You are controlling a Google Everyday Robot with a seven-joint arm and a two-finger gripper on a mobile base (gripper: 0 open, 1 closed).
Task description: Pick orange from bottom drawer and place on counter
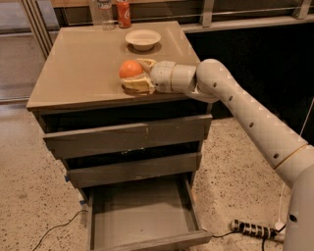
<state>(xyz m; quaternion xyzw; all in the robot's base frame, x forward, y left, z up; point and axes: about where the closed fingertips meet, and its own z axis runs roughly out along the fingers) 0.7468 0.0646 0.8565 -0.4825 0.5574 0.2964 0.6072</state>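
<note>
The main risk here is the orange (130,68) rolling away. It is a smooth round fruit on a glossy tan surface (78,63), and it sits close to the front edge instead of the middle. If it is let go while not fully at rest on the slab, or if one finger drags on it while opening, it could roll forward over the lip. From there it would drop to the speckled floor (29,196) or back into the bottom drawer (142,215), which stands pulled out and empty directly below. A second hazard is the withdrawal: the forearm lies low across the right front corner, so a sideways pull could sweep the fruit along with it. A lift straight up before retreating looks safer. The white bowl (143,39) stands well apart toward the back, and the red soda can (123,12) and the clear bottle (103,11) are at the far edge. None of them looks likely to be struck. As for the tool (133,75), it lies on its side just above the surface near the front edge. One pale finger is behind the orange and the other in front of and below it. The fingers are opening, so the fruit is being released and not gripped. Whether the orange's underside already touches the slab cannot be told from this angle.
</note>
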